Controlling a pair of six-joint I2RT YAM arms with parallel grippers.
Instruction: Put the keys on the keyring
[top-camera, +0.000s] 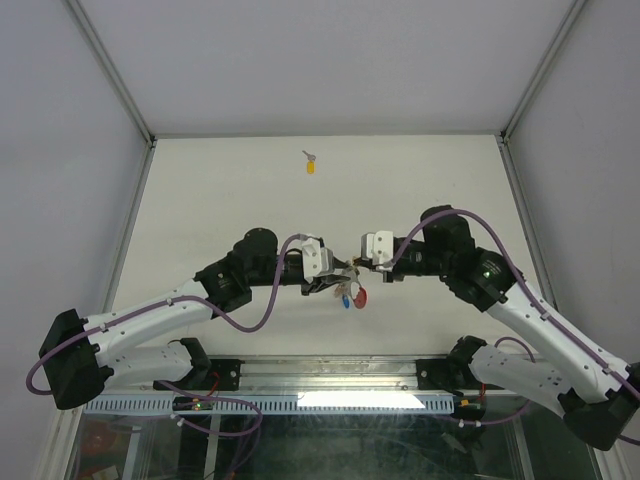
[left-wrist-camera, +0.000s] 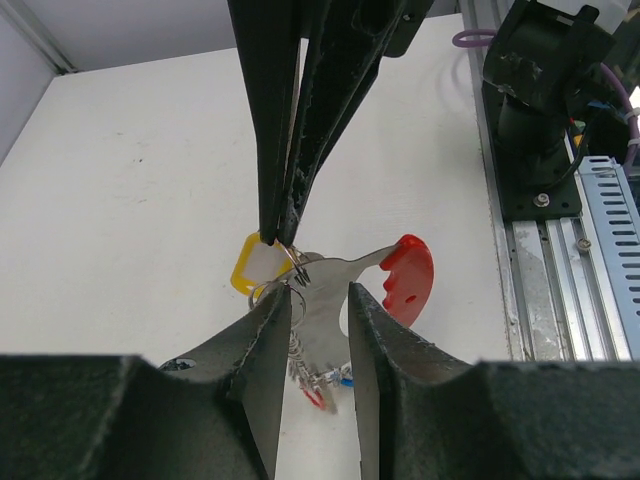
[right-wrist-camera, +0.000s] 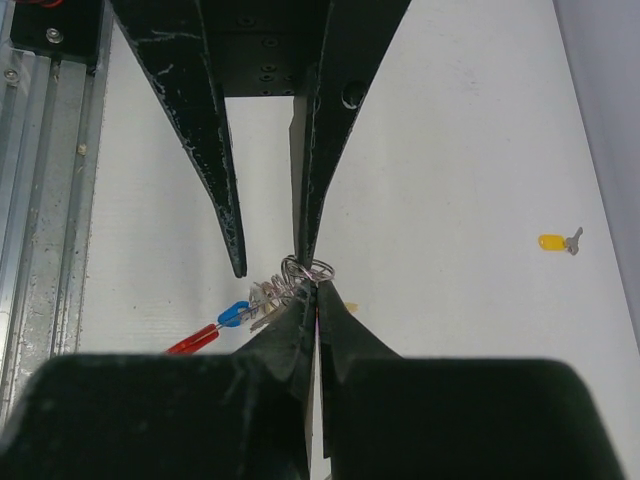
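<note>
We see the keyring (left-wrist-camera: 297, 266) as thin silver wire rings joined to a flat silver strip that ends in a curved red plastic piece (left-wrist-camera: 408, 278). The right tool (right-wrist-camera: 316, 290) pinches a ring, and the strip sits between the left tool (left-wrist-camera: 318, 300) fingers. A blue-headed key (right-wrist-camera: 235, 315) and a yellow tag (left-wrist-camera: 255, 268) bunch at the rings. A lone yellow key (top-camera: 311, 165) lies flat on the desk (top-camera: 230, 190), well apart.

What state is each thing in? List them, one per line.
keyring: clamped, several keys already on it.
right gripper: shut on the keyring.
left gripper: open, fingertips beside the keyring.
yellow-tagged key: loose on the table, not on the keyring.
</note>
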